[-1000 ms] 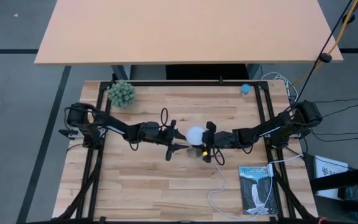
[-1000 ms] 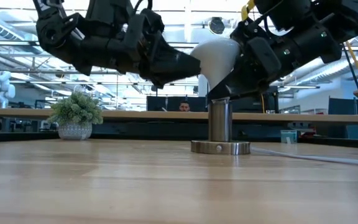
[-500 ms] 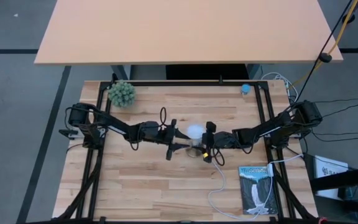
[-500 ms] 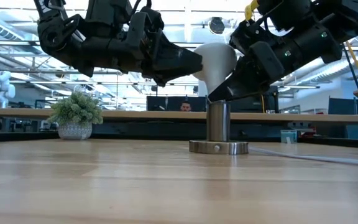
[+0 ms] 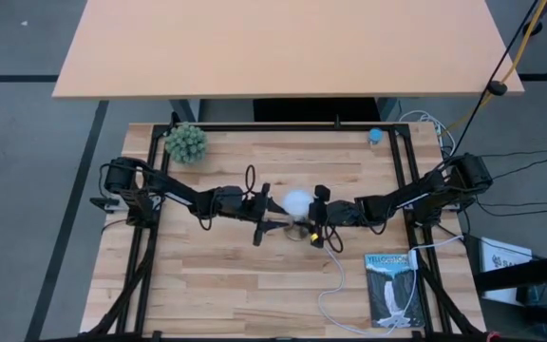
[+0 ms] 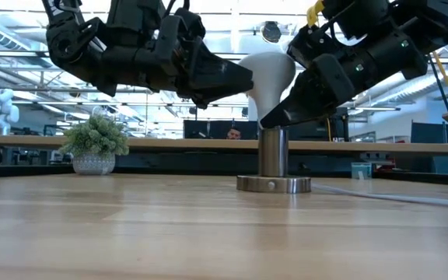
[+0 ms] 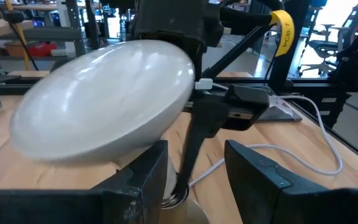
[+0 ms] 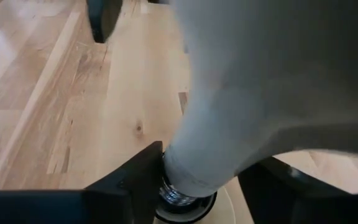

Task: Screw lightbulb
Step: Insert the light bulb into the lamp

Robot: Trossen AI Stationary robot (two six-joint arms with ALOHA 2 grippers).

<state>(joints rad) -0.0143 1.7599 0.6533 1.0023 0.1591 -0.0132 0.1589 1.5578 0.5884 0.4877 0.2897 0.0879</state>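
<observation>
The white lightbulb point(image 5: 298, 200) stands tilted at the table's middle, its screw base point(image 8: 178, 194) in the mouth of the metallic socket point(image 6: 273, 155). The socket stands by its round disc point(image 6: 274, 184) on the wood. My right gripper point(image 5: 313, 220) comes from the table's right and is shut on the bulb's neck. My left gripper point(image 5: 275, 211) comes from the left and is open, level with the globe point(image 6: 267, 68), with nothing between its fingers point(image 7: 145, 180). My right gripper pinches the bulb's tapering neck point(image 8: 194, 158) between its two fingers, just above the screw base. The fingers slant down from the table's right. The bulb leans toward the table's far side, its base in the socket. My left gripper has one fingertip point(image 6: 243, 78) against the globe's left side, coming level from the left.
A white cord point(image 5: 330, 285) runs from the socket to the near edge. A book point(image 5: 390, 290) lies near right. A potted plant point(image 5: 186, 142) stands far left and a small blue object point(image 5: 375, 135) far right. Bare wood lies in front of the socket.
The bulb's globe has shifted slightly toward the table's left in my right gripper's hold, and the socket's disc has slid a little left with it. Both grippers stay by the bulb.
</observation>
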